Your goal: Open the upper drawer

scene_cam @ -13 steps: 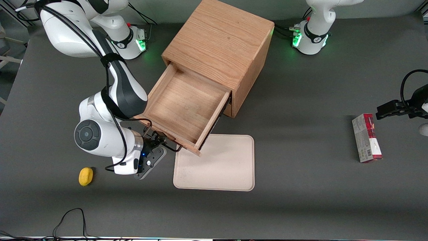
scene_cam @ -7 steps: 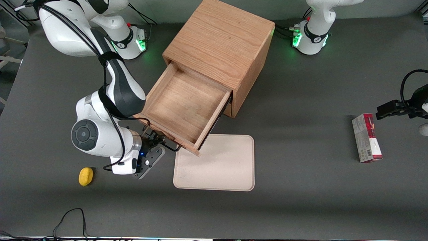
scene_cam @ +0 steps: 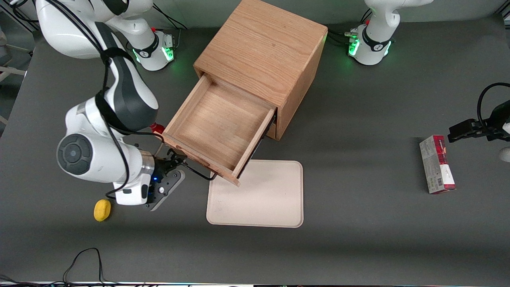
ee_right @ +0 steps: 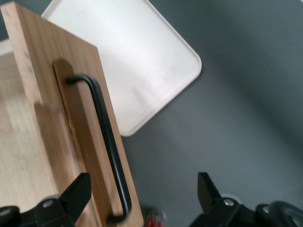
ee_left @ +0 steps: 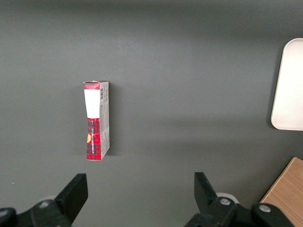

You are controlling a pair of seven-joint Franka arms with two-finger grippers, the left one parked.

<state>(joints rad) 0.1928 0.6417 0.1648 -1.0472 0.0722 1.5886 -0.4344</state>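
The upper drawer (scene_cam: 217,127) stands pulled far out of the oak cabinet (scene_cam: 263,48), its light-wood box showing nothing inside. Its long black wire handle (scene_cam: 198,172) runs along the front panel. My right gripper (scene_cam: 172,162) is open and holds nothing, just in front of the drawer front at its end toward the working arm's side. In the right wrist view the fingers (ee_right: 75,191) of the gripper (ee_right: 142,188) stand wide apart, with the handle (ee_right: 106,142) and drawer front (ee_right: 47,90) close by but not gripped. The lower drawer is hidden beneath the upper one.
A beige tray (scene_cam: 259,195) lies on the table in front of the open drawer, partly under its corner, and shows in the right wrist view (ee_right: 137,61). A small yellow object (scene_cam: 102,209) lies near my wrist. A red item (scene_cam: 156,127) sits beside the drawer. A red-and-white box (scene_cam: 436,164) lies toward the parked arm's end.
My right arm and gripper have moved up a little. The drawer has stayed pulled out in the same place.
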